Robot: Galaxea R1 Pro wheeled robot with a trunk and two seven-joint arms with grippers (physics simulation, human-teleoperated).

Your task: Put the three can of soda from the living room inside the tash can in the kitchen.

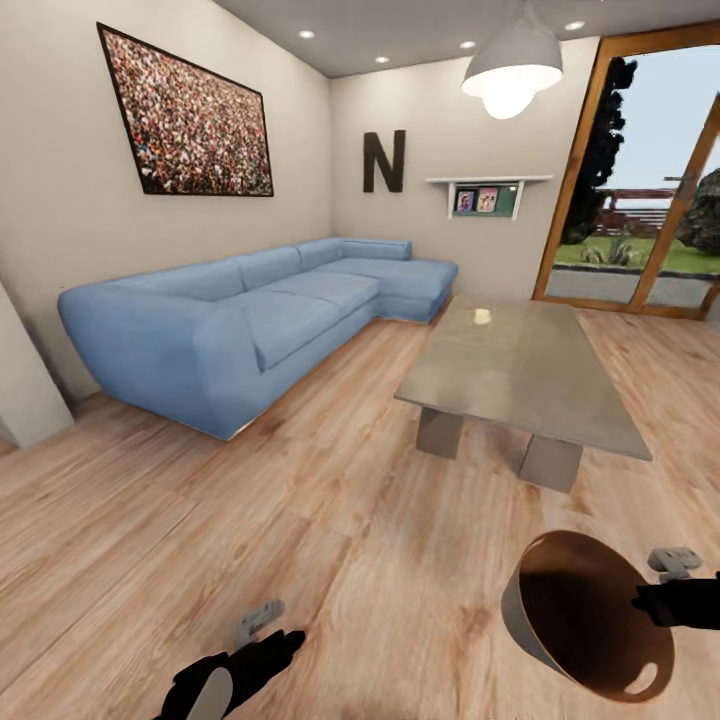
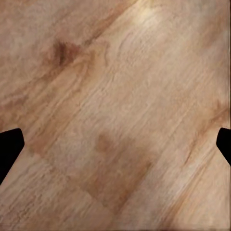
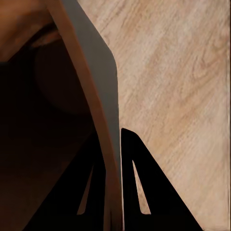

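Observation:
The trash can point(image 1: 585, 625), a pale grey bucket with a glossy brown inside, hangs tilted at the lower right of the head view above the wood floor. My right gripper point(image 1: 662, 602) is shut on its rim. In the right wrist view the thin bucket wall point(image 3: 98, 72) runs between the two dark fingers point(image 3: 139, 183), one inside and one outside. My left gripper point(image 1: 250, 660) hangs low at the lower left, open over bare planks, its fingertips point(image 2: 9, 147) spread wide apart. The orange soda cans are out of view.
I am in the living room. A blue corner sofa point(image 1: 250, 320) lines the left wall. A low grey table point(image 1: 530, 380) stands ahead to the right with a small pale object point(image 1: 482, 316) on it. Glass doors point(image 1: 640, 200) are at the right. Wood floor point(image 1: 200, 540) lies ahead.

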